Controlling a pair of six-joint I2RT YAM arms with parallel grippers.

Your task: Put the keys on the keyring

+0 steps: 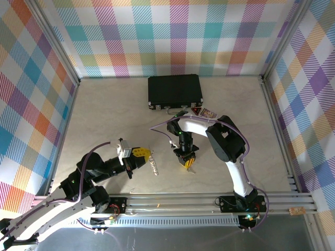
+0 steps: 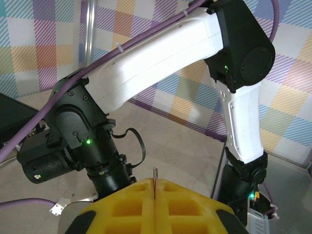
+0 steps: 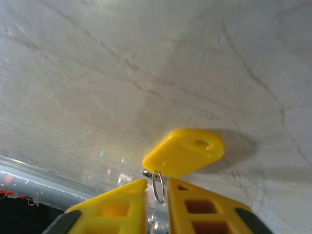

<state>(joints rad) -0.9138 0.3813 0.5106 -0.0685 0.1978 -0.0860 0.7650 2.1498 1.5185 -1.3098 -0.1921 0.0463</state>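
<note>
On a pale marbled tabletop (image 1: 104, 115), between plaid walls (image 1: 172, 36)
The left gripper (image 1: 145, 152) pinches the keyring (image 1: 153, 164); the right gripper (image 3: 157, 187) stands barely parted beside the yellow key (image 3: 185, 152).

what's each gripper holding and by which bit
Left gripper: jaws shut on a thin metal sliver at the tips, likely an end of the keyring. Right gripper: the metal loop on the yellow key sits between slightly parted jaws; grip unclear.
</note>
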